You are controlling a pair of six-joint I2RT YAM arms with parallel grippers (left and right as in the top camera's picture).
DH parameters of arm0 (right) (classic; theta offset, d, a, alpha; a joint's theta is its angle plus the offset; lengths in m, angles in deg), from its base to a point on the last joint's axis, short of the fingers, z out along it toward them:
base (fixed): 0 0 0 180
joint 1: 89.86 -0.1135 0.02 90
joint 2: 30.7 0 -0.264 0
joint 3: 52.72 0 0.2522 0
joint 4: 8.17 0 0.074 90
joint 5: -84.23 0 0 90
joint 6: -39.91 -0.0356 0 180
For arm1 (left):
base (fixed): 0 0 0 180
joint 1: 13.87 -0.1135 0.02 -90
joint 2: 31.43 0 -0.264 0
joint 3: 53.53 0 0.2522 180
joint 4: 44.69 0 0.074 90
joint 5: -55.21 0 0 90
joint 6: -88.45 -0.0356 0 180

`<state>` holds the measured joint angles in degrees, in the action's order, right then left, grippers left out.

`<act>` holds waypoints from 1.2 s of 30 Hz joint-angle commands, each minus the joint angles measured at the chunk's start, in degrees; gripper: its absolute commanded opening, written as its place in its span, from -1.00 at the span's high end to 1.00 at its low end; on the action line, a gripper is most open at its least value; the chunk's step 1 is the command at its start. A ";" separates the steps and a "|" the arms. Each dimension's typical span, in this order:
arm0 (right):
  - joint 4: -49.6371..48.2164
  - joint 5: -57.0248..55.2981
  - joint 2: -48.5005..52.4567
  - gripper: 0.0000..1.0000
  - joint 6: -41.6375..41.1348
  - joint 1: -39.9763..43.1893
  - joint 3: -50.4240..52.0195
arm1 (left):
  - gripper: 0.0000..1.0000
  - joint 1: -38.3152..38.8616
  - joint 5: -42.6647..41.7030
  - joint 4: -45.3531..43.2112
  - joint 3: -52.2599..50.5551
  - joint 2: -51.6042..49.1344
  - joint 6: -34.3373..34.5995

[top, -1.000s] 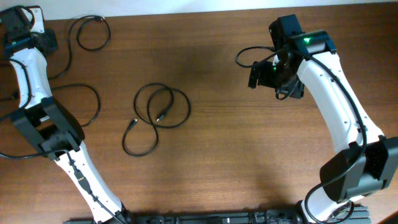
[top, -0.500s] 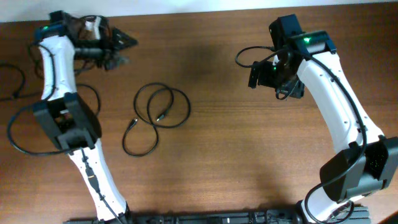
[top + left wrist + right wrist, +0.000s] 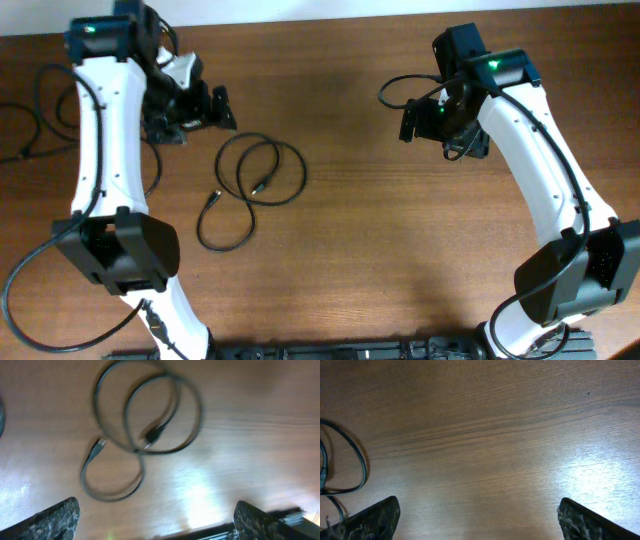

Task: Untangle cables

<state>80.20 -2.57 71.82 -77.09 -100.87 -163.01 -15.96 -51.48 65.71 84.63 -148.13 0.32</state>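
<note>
The cables [image 3: 250, 185] lie as thin black cords in overlapping loops on the brown table, left of the middle. Two small plug ends [image 3: 262, 186] sit among the loops. In the left wrist view the same loops [image 3: 150, 410] fill the upper half, with a smaller loop [image 3: 112, 482] below them. My left gripper [image 3: 208, 108] hangs open just up and left of the loops, holding nothing [image 3: 155, 525]. My right gripper [image 3: 420, 118] is open over bare wood at the upper right [image 3: 480, 525], well away from the cables.
More black cord [image 3: 40, 95] runs along the table's left edge, partly behind the left arm. A black wire loop [image 3: 395, 90] hangs from the right arm. One black loop [image 3: 355, 460] shows at the left edge of the right wrist view.
The left arm swung from the table's far left corner rightward and down to beside the loops, and its jaws opened wide. The right arm and the cables stayed put.
</note>
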 commanded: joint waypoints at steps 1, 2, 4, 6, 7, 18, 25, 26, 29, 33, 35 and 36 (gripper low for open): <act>-0.04 -0.70 0.13 -0.97 -0.22 0.15 -0.11 | -0.97 2.08 6.84 -0.31 -3.67 2.43 5.03; -0.04 -0.70 0.13 -0.97 -0.22 0.15 -0.11 | -0.98 2.73 7.65 -1.66 -5.27 2.43 5.03; -0.04 -0.70 0.13 -0.97 -0.22 0.15 -0.11 | -0.97 3.39 7.98 -7.96 -11.17 2.40 5.92; -0.04 -0.70 0.13 -0.97 -0.22 0.15 -0.11 | -0.97 3.43 7.98 -15.58 -19.34 2.40 7.13; -0.04 -0.70 0.13 -0.97 -0.22 0.15 -0.11 | -0.98 3.43 8.00 -18.01 -22.80 2.40 7.13; -0.04 -0.70 0.13 -0.97 -0.22 0.15 -0.11 | -0.98 4.79 13.97 -40.70 -44.54 2.40 7.15; -0.04 -0.70 0.13 -0.97 -0.22 0.15 -0.11 | -0.98 9.25 22.32 -46.29 -48.89 2.40 13.35; -0.04 -0.70 0.13 -0.97 -0.22 0.15 -0.11 | -0.97 9.22 22.34 -46.38 -48.94 2.40 13.35; -0.04 -0.70 0.13 -0.97 -0.22 0.15 -0.11 | -0.97 9.25 18.64 -46.99 -49.42 2.40 13.33; -0.04 -0.70 0.13 -0.97 -0.22 0.15 -0.11 | -0.41 9.22 17.97 -47.56 -49.42 2.40 13.31; -0.04 -0.70 0.13 -0.97 -0.22 0.15 -0.11 | -0.01 9.22 17.94 -47.71 -49.42 2.38 13.31; -0.04 -0.70 0.13 -0.97 -0.22 0.15 -0.11 | -0.01 9.22 17.94 -47.78 -49.48 2.38 13.31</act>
<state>80.16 -2.77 71.87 -77.07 -100.87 -163.01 -6.76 -33.49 18.20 36.17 -146.38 13.45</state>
